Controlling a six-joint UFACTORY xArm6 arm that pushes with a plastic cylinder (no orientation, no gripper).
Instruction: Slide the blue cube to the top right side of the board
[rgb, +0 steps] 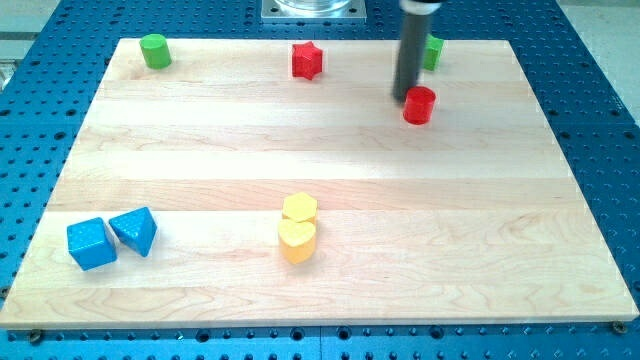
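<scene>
Blue cube (91, 243) sits nr board's (200, 150) bottom-left corner, touching blue triangular block (134, 230). Looks light, rigid, slidey; push its lower-left face. Rod tip (404, 98), no gripper, is by red cylinder (419, 104), top right.

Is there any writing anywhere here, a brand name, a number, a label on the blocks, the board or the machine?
None: no word, number, brand or sign can be read in this view.
The wooden board is bare wood.
The blue cube, the blue wedge-shaped block, the two yellow blocks, the red blocks and the green blocks are plain.
The dark rod, my tip beside the red cylinder, shows no marking.
</scene>
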